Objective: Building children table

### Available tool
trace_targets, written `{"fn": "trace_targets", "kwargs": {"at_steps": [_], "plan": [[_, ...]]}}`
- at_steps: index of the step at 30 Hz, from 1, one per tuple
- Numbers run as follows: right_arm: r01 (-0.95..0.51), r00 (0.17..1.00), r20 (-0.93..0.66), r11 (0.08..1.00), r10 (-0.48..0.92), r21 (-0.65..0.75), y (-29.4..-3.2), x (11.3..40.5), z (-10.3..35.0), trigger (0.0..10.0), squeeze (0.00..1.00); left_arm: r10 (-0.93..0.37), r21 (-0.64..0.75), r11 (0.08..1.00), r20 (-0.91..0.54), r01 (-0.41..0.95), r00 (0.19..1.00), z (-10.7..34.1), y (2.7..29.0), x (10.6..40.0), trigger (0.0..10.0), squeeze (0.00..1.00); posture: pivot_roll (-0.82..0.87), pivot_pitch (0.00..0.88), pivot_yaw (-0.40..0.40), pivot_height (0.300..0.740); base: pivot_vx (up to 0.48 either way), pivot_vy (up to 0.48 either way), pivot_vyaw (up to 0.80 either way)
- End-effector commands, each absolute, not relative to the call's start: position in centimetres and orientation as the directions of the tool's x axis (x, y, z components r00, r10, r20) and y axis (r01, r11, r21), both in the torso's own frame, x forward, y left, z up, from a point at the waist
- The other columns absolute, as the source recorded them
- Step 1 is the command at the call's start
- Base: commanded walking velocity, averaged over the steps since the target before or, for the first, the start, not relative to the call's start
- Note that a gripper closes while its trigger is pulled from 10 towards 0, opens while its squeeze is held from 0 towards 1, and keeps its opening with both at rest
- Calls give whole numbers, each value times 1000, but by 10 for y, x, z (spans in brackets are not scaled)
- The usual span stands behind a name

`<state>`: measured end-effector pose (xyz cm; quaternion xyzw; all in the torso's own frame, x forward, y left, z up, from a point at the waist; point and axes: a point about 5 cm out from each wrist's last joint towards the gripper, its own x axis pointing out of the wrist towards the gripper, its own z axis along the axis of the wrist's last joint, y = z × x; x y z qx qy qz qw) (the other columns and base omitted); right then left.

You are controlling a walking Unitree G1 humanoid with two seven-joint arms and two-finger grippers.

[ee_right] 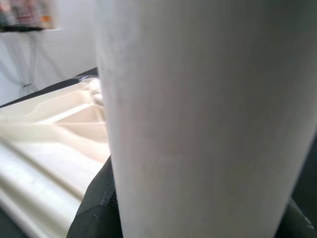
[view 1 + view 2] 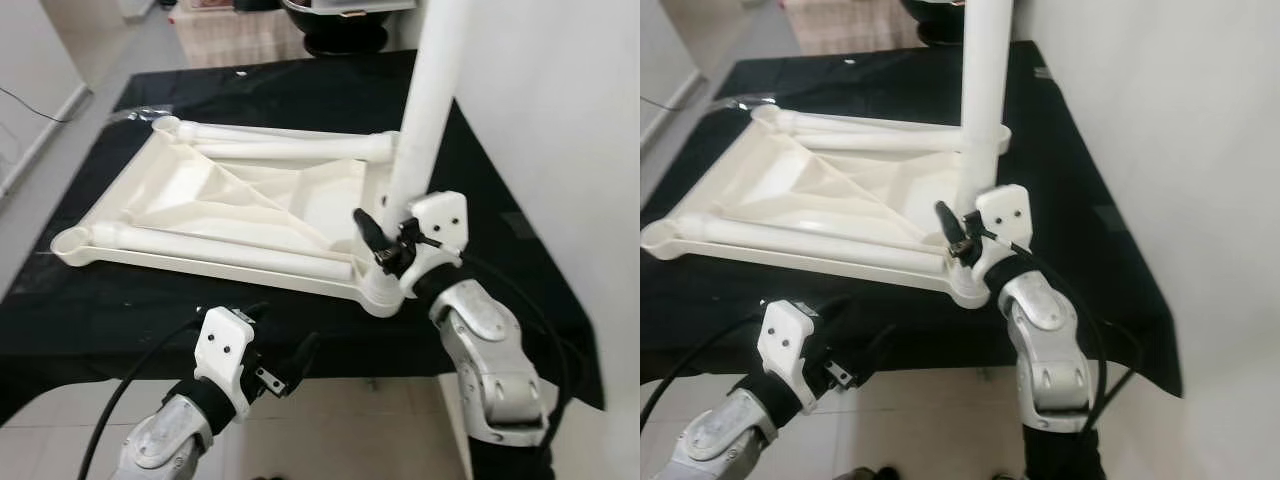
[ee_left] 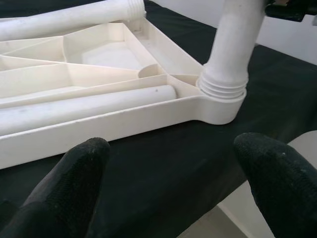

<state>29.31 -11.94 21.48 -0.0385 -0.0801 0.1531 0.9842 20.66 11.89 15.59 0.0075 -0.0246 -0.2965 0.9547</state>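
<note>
The white plastic tabletop [image 2: 230, 200] lies upside down on the black-covered table [image 2: 150, 320]. One white leg [image 2: 425, 120] stands upright in the near right corner socket [image 3: 220, 106], its threads showing just above the socket. My right gripper [image 2: 395, 238] is shut on this leg low down, and the leg [image 1: 198, 124] looms close in the right wrist view. Three more legs lie flat inside the tabletop, two along the far side [image 2: 290, 150] and one along the near side [image 2: 220, 250]. My left gripper [image 2: 280, 360] hangs open, holding nothing, before the table's front edge, its fingers [image 3: 74, 173] spread wide.
A white wall [image 2: 560, 120] runs close along the table's right side. Tiled floor [image 2: 340, 420] lies below the front edge. A dark round object [image 2: 340, 30] stands beyond the far end. Black cables [image 2: 130, 390] trail from both wrists.
</note>
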Motion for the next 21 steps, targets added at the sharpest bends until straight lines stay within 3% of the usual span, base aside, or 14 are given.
{"fn": "trace_targets", "kwargs": {"at_steps": [1, 6, 7, 8, 11, 14, 15, 16, 20, 21], "plan": [[-271, 960, 52, 960, 275, -74, -120, 302, 194, 0, 0, -576, 39, 818, 25, 575, 817, 152, 120, 209, 10000, 0, -17, 177, 46, 740, 0, 0, 0], [-261, 962, 67, 963, 265, -66, -119, 308, 196, 0, 0, -578, 44, 816, 26, 576, 816, 152, 120, 211, 10000, 0, -17, 176, 43, 740, 0, 0, 0], [-313, 946, 69, 949, 316, -46, -117, 306, 195, 10000, 902, -568, 45, 823, 30, 566, 823, 152, 120, 211, 10000, 0, -17, 175, 31, 740, 0, 0, 0], [-336, 939, 67, 942, 337, -26, -115, 302, 195, 10000, 1000, -560, 45, 828, 34, 559, 828, 152, 120, 212, 10000, 0, -15, 177, 30, 740, 0, 0, 0], [-352, 933, 77, 936, 352, -17, -114, 299, 197, 10000, 1000, -555, 45, 832, 36, 553, 831, 152, 120, 212, 10000, 0, -16, 178, 29, 740, 0, 0, 0], [-479, 871, 119, 878, 476, -10, -110, 294, 208, 10000, 1000, -553, 42, 833, 40, 552, 832, 153, 119, 212, 10000, 0, -22, 187, 30, 740, 0, 0, 0], [-548, 826, 135, 836, 548, -43, -114, 296, 214, 10000, 851, -556, 40, 831, 41, 555, 830, 153, 118, 211, 10000, 0, -18, 189, 28, 740, 0, 0, 0], [-609, 779, 136, 790, 613, -74, -119, 299, 219, 10000, 0, -559, 38, 829, 42, 558, 828, 154, 118, 210, 10000, 0, -14, 192, 26, 740, 0, 0, 0], [-703, 688, 116, 697, 717, -142, -129, 308, 226, 10000, 0, -563, 36, 826, 43, 562, 825, 154, 117, 209, 10000, 0, -7, 197, 20, 740, 0, 0, 0], [-755, 625, 100, 633, 774, -172, -133, 312, 229, 10000, 0, -563, 35, 826, 43, 562, 825, 154, 117, 208, 10000, 0, -5, 199, 19, 740, 0, 0, 0]]}}
